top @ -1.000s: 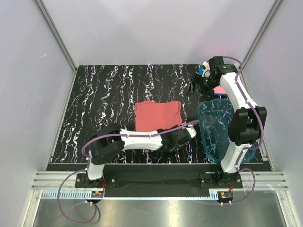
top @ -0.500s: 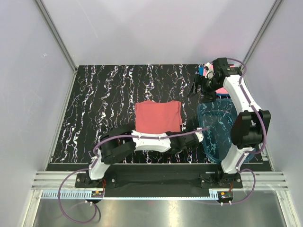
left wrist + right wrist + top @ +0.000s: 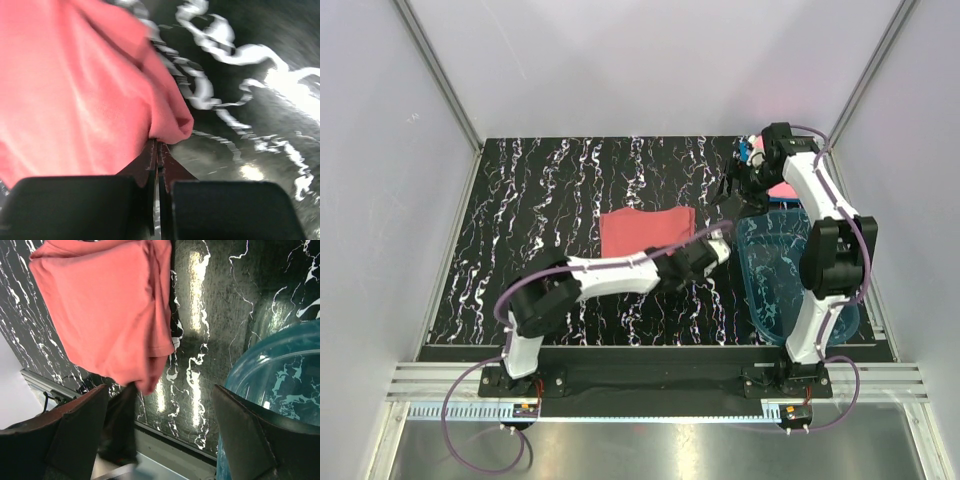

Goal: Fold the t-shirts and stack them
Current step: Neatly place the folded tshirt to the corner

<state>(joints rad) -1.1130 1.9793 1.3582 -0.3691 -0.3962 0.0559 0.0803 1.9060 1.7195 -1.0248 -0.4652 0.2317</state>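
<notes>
A salmon t-shirt (image 3: 645, 230) lies partly folded in the middle of the black marbled table. My left gripper (image 3: 717, 243) is at its near right corner, shut on that bunched corner (image 3: 172, 122), with the jaws pressed together on the cloth at the tips (image 3: 157, 143). Seen from the right wrist, the shirt (image 3: 105, 305) hangs from that dark left gripper (image 3: 120, 420). My right gripper (image 3: 733, 188) hovers at the back right beyond the tub; its fingers (image 3: 75, 430) stand wide apart with nothing between them. A pink cloth (image 3: 783, 190) shows behind the right arm.
A clear blue plastic tub (image 3: 775, 275) stands at the right, close beside the left gripper and under the right arm; its rim (image 3: 280, 365) shows in the right wrist view. White walls enclose the table on three sides.
The left gripper has closed on the shirt's near right corner and moved away from the table's near edge with it, so the near edge is drawn back. The right arm barely shifted.
</notes>
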